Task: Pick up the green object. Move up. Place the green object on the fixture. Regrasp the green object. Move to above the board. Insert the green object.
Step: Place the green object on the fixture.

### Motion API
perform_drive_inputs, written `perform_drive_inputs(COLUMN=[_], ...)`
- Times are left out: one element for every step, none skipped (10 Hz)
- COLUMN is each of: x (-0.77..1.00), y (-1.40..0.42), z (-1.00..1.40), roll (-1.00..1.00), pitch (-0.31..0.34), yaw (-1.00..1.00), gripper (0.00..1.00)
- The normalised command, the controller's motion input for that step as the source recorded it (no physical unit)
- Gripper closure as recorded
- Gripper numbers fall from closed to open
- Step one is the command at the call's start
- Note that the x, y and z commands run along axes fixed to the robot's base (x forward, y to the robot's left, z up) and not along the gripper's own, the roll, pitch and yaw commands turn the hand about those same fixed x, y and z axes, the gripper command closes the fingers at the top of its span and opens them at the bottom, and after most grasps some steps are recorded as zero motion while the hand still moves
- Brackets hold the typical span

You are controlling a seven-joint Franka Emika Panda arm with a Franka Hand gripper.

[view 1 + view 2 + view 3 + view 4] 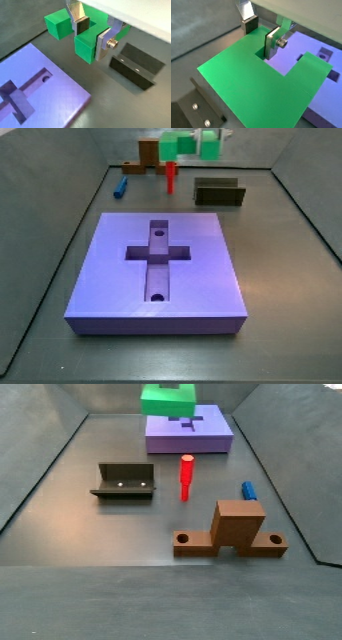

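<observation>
The gripper hung high above the floor, its 2 silver fingers closed on one prong of the green object, which was lifted clear of everything below. In a side view the green object sat aloft near the back wall, above the red post and beside the fixture. The board lay apart in front, open floor around it.
</observation>
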Motion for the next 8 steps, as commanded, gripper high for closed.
perform_drive_inputs(x=[0.97,1.0,1.0,1.0,1.0,1.0,1.0,1.0], y=[-0.08,0.0,0.0,0.0,0.23,0.22,0.23,0.27], z=[0.03,0.0,0.0,0.0,0.0,0.0,0.0,-0.12], roll=[-0.02,-0.16,-0.17,-0.23,-0.11,-0.13,-0.11,-0.2], pitch=[-0.171,-0.086,-0.066,-0.063,0.0,0.0,0.0,0.0], yaw=[-0.08,-0.03,0.0,-0.05,0.0,0.0,0.0,0.0], gripper=[1.0,1.0,1.0,1.0,1.0,1.0,1.0,1.0])
